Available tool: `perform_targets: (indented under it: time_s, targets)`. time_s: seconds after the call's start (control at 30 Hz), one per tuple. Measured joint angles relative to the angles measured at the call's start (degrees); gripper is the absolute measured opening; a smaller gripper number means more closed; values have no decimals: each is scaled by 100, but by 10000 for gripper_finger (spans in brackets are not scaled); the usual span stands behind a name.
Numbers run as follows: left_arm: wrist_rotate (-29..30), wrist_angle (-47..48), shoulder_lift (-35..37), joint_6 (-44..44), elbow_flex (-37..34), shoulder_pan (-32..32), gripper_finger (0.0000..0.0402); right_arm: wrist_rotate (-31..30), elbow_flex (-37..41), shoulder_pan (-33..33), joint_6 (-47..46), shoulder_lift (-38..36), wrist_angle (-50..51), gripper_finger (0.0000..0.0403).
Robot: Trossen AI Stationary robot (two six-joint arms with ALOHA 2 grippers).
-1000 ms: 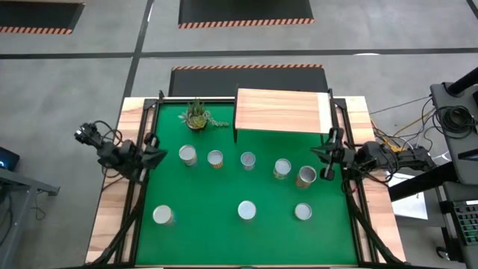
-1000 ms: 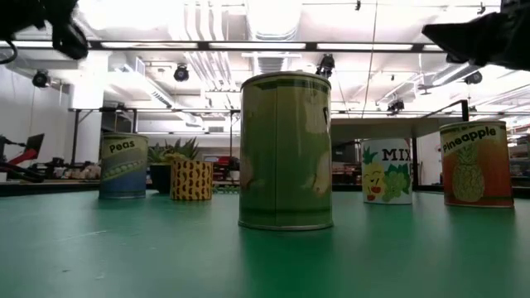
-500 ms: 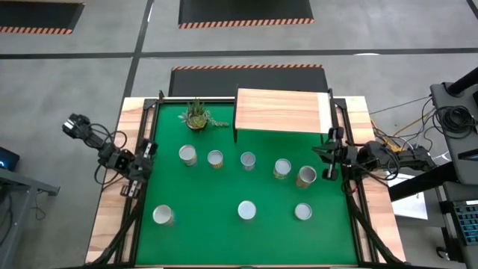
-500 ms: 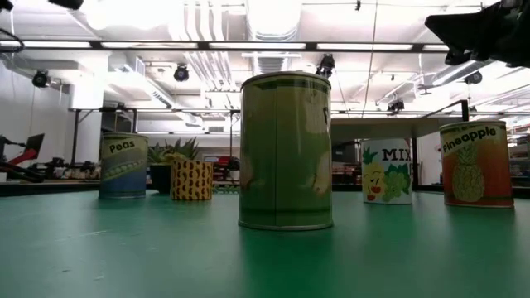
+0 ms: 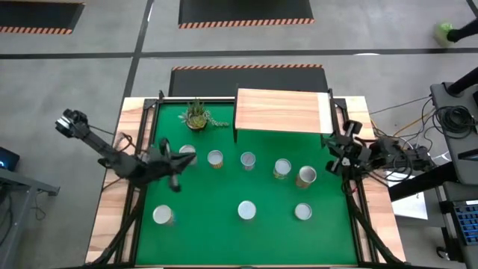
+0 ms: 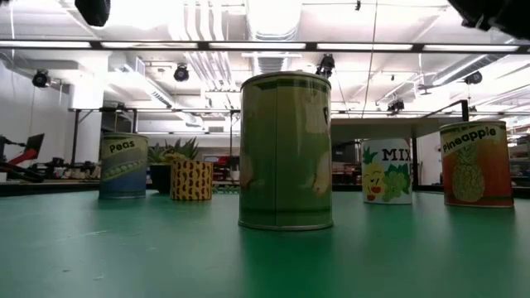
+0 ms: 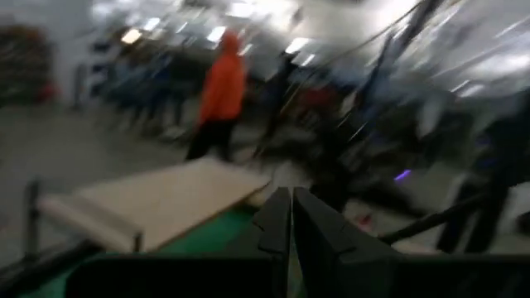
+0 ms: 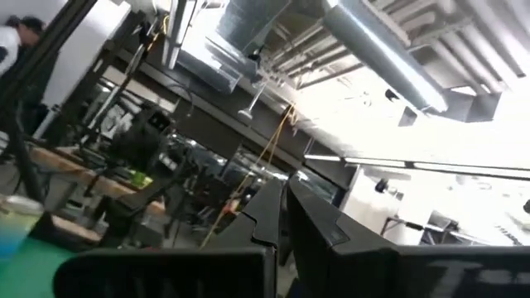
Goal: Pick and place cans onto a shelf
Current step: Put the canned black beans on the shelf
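Left gripper fingers pressed together, holding nothing, beside can; right gripper fingers together, empty, at table's right edge; eight cans; one shelf.

My overhead camera looks straight down on the whole green-topped table from far above. My table-level camera sits close behind one tall greenish metal can, facing level into the room. The left wrist camera looks past its shut dark fingers toward the light-wood plank shelf, which the overhead also shows. The right wrist camera tilts up at ceiling ducts.
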State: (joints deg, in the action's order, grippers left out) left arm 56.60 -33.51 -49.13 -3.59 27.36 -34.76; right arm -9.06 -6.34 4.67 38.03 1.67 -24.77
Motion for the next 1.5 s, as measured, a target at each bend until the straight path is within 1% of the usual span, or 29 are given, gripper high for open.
perform_targets:
  time_s: [0.07,0.13,0.17,0.27,0.37,0.5,0.6,0.73,0.8,0.87,0.93,1.07,1.2,1.37,1.43,1.5]
  targets:
    - [206,1091,-346,-581,482,21,0,2,-118,0,-245,1,-15,13]
    - [131,2163,-689,-1123,983,81,0,8,-212,0,-505,1,-12,13]
    - [-23,2700,-856,-1338,1262,127,0,31,-246,0,-589,4,-11,13]
    - [-742,4090,-1392,-1747,2083,325,0,267,-294,0,-642,71,-35,13]
    - [-1437,5107,-2004,-1840,2828,562,0,489,-296,1,-591,269,-280,13]
    - [-2477,6660,-2798,-1953,3872,982,0,493,-305,2,-577,624,-734,13]
    - [-3132,7796,-3391,-2129,4627,1346,0,455,-339,2,-492,870,-883,13]
    - [-3941,9204,-4117,-2308,5397,1802,0,451,-562,2,-347,1136,-890,13]
    - [-4165,9736,-4429,-2275,5620,1991,0,449,-699,2,-317,1257,-826,13]
    - [-4224,10104,-4682,-2140,5707,2154,0,438,-835,2,-341,1357,-723,13]
    - [-4265,10265,-4865,-1963,5679,2329,0,436,-966,2,-350,1421,-450,13]
    - [-4658,10171,-5098,-1519,5410,2755,0,327,-1204,2,-350,1540,201,13]
    - [-4666,9806,-5237,-1175,5188,3203,0,-3,-1377,2,-370,1623,527,13]
    - [-4668,9467,-5240,-851,5092,3711,1,-152,-1468,0,-504,1658,717,13]
    - [-4672,9480,-5216,-807,5108,3856,10,-153,-1485,0,-506,1650,770,13]
    - [-4750,9474,-5190,-797,5124,3977,28,-153,-1485,0,-506,1646,787,13]
